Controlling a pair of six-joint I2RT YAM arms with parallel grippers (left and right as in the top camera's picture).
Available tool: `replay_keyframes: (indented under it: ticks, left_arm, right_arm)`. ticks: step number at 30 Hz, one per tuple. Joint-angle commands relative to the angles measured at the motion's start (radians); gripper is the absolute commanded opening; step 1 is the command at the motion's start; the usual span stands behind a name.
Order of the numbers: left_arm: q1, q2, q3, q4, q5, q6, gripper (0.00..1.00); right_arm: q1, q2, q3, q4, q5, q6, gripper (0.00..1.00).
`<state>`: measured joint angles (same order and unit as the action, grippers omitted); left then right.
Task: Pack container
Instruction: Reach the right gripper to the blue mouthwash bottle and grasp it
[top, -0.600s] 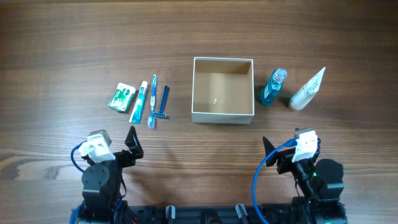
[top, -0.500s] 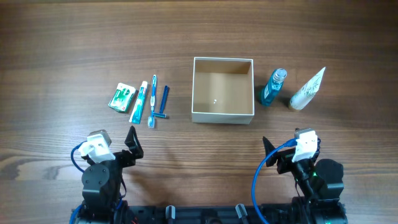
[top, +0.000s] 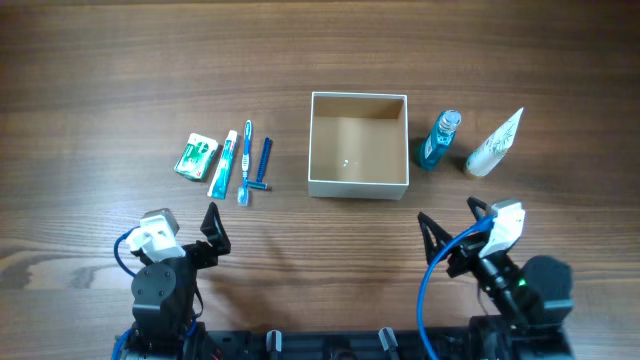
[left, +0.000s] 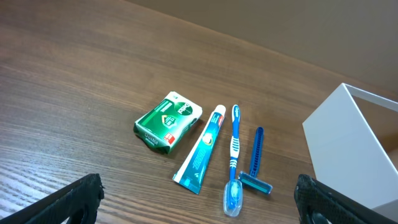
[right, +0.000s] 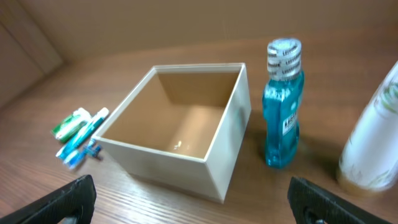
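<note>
The container (top: 358, 186) is a square white-walled box with a tan inside, empty, at the table's middle; it also shows in the right wrist view (right: 186, 165) and at the left wrist view's right edge (left: 354, 149). Left of it lie a green packet (top: 196, 156), a toothpaste tube (top: 222, 164), a blue toothbrush (top: 245, 162) and a blue razor (top: 263, 165). Right of it stand a blue mouthwash bottle (top: 438, 140) and a white tube (top: 495, 144). My left gripper (top: 212, 228) is open and empty near the front left. My right gripper (top: 452, 228) is open and empty near the front right.
The wooden table (top: 120, 80) has bare wood at the back and between the grippers. In the left wrist view the packet (left: 168, 122), tube (left: 203, 149), toothbrush (left: 234, 155) and razor (left: 255, 167) lie side by side.
My right arm has shifted and tilted a little to the right, with its wrist turned. The left arm and all objects have not moved.
</note>
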<state>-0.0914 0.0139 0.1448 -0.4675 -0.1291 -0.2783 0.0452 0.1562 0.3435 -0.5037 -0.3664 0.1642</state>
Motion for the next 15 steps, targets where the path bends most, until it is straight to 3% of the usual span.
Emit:
replay_keyframes:
  ticks: [1, 4, 8, 10, 15]
  left_arm:
    - [0.006, -0.011, -0.011, 0.001, 0.017, 0.012, 1.0]
    - [0.006, -0.011, -0.011, 0.001, 0.017, 0.012, 1.0]
    - [0.006, -0.011, -0.011, 0.001, 0.017, 0.012, 1.0]
    - [0.006, -0.011, -0.011, 0.001, 0.016, 0.012, 1.0]
    - [0.006, -0.011, -0.011, 0.001, 0.016, 0.012, 1.0]
  right_arm:
    - [0.003, 0.259, 0.292, -0.085, -0.004, -0.008, 1.0]
    - [0.003, 0.589, 0.647, -0.314, 0.016, -0.044, 1.0]
    - [0.003, 1.181, 1.366, -0.908, 0.03, -0.11, 1.0]
    - [0.003, 1.339, 1.502, -0.966, 0.002, -0.064, 1.0]
    - [0.003, 1.552, 1.502, -0.929, 0.097, 0.106, 1.0]
